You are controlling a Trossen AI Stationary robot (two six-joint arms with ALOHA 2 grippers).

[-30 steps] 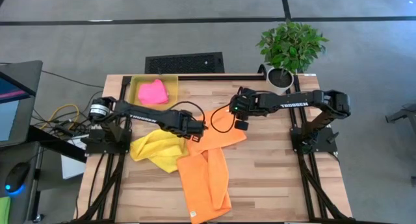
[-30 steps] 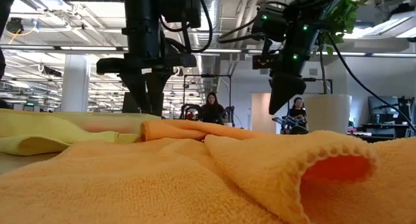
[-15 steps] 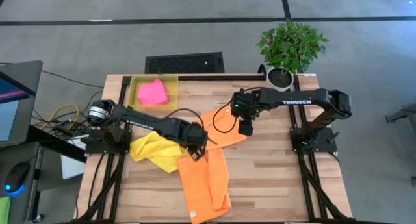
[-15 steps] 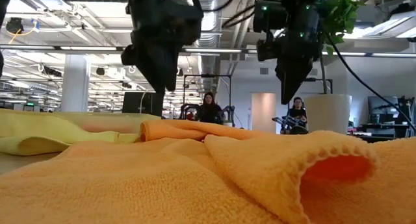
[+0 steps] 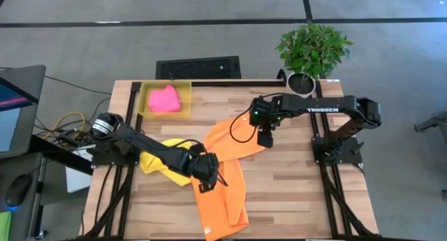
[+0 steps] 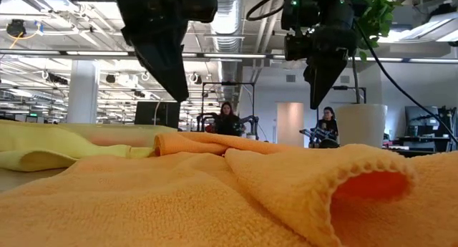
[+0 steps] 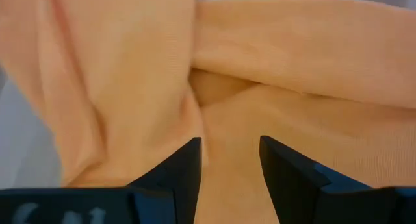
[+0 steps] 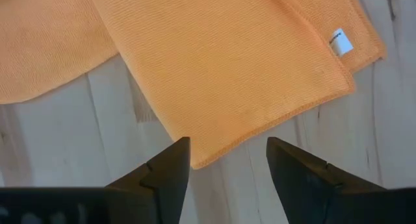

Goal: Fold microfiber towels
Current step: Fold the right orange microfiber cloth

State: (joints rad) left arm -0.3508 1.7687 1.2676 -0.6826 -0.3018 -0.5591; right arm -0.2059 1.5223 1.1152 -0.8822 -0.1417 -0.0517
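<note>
Bright, even light; blurred low foreground

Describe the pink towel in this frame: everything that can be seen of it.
The pink towel is a bright pink, soft-looking cloth, bunched into a rounded lump rather than spread or folded flat. It lies inside the translucent yellow bin at the table's far left corner, filling much of it. Neither gripper is near it, and it lies apart from the other towels.
</note>
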